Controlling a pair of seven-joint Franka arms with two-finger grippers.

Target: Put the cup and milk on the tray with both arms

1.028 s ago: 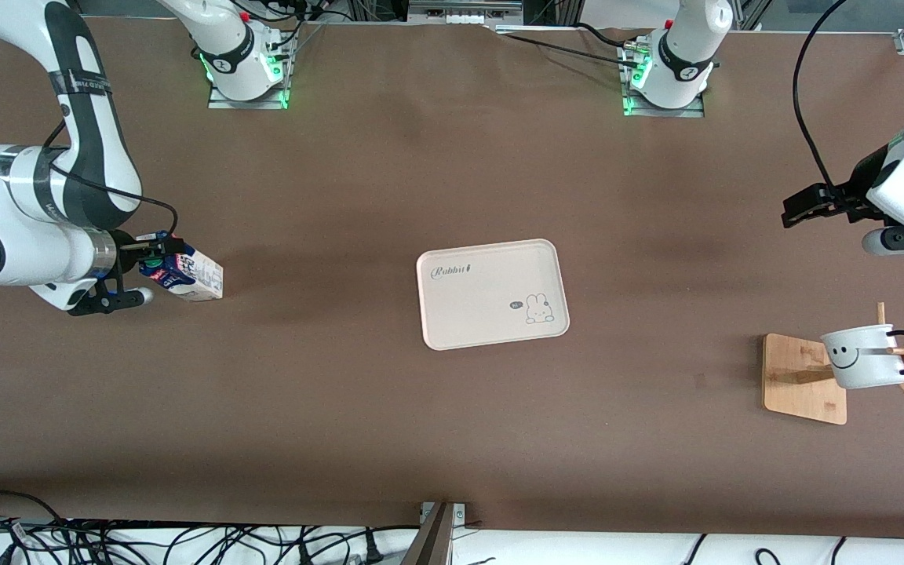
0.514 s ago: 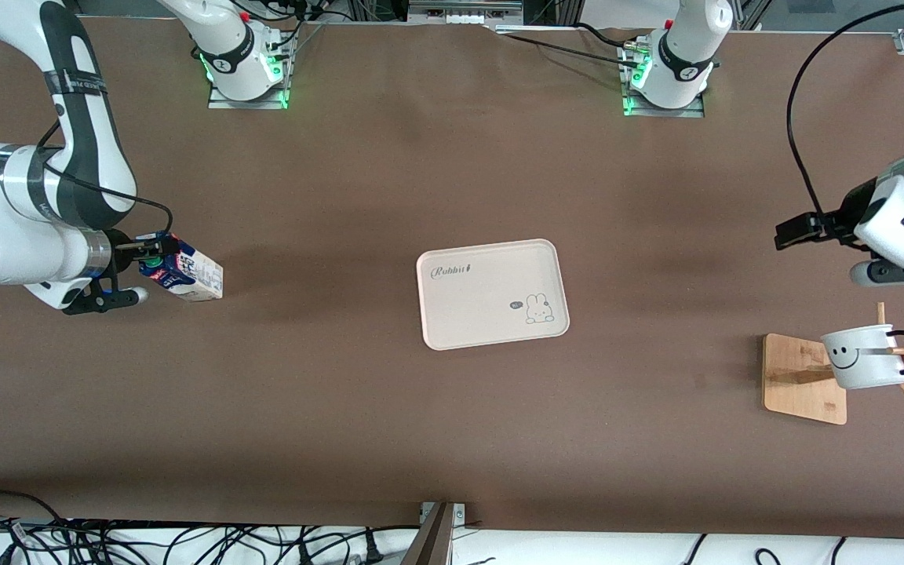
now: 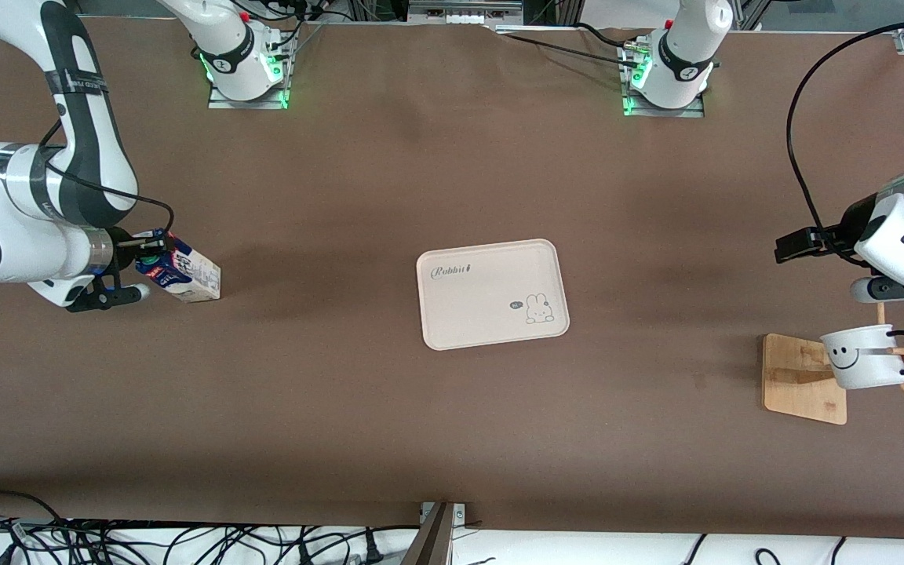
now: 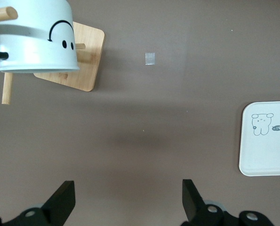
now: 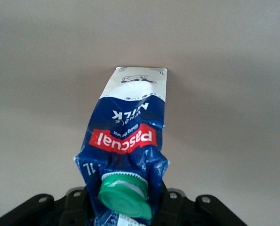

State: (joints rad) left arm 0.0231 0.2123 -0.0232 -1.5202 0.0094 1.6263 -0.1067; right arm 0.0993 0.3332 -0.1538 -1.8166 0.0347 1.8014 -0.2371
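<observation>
The milk (image 3: pixel 185 275) is a dark-blue and white carton with a green cap, tilted, near the right arm's end of the table. My right gripper (image 3: pixel 147 261) is shut on its crumpled top, as the right wrist view shows (image 5: pixel 130 127). The cup (image 3: pixel 862 358), a white mug with a smiley face, hangs on a wooden rack at the left arm's end and shows in the left wrist view (image 4: pixel 36 37). My left gripper (image 3: pixel 792 247) is open and empty, in the air over the table beside the rack, its fingers (image 4: pixel 62 202) wide apart. The tray (image 3: pixel 491 293) lies mid-table, empty.
The rack has a square wooden base (image 3: pixel 803 378) and pegs sticking out past the cup. A small pale tape patch (image 4: pixel 150 58) lies on the brown table between rack and tray. Cables run along the table's front edge (image 3: pixel 185 541).
My left gripper has come down toward the rack and cup. The right gripper and the milk have shifted only slightly.
</observation>
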